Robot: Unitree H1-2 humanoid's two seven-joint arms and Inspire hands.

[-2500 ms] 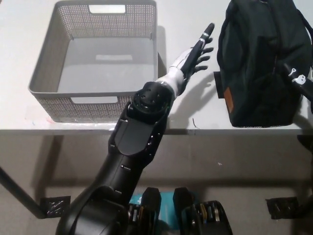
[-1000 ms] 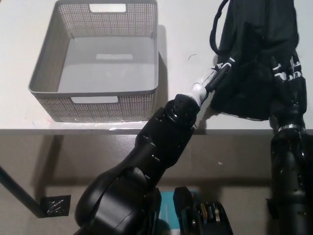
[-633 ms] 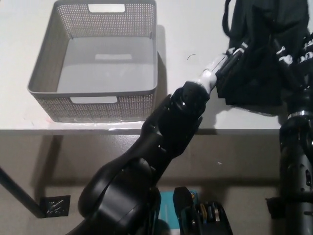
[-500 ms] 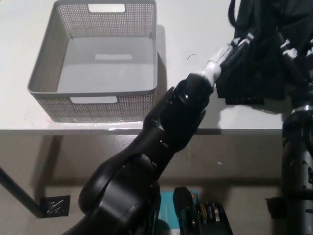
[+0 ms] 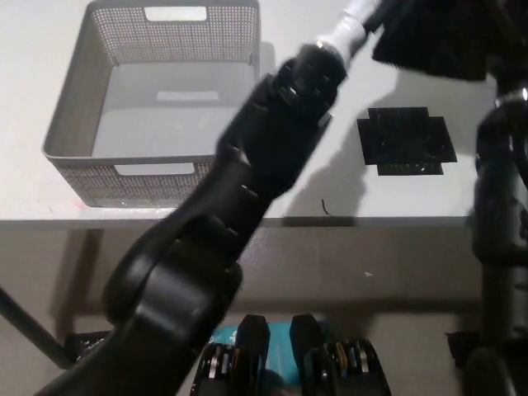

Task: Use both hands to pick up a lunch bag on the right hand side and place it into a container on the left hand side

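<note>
The black lunch bag (image 5: 433,37) hangs in the air at the top right, lifted off the white table (image 5: 330,177) and partly cut off by the picture's top edge. My left arm reaches up across the picture. Its white left hand (image 5: 360,16) is pressed against the bag's left side, mostly cut off by the picture's top edge. My black right hand (image 5: 506,68) holds the bag's right side at the picture's right edge. The grey mesh container (image 5: 62,136) stands at the left with nothing inside.
A black cross-shaped tape mark (image 5: 406,140) lies on the table where the bag stood. The table's front edge runs across the picture below the container. My left arm hides the stretch of table between the container and the mark.
Both hands closed in on the bag's sides and lifted it up off the table. The black tape mark under it is now uncovered.
</note>
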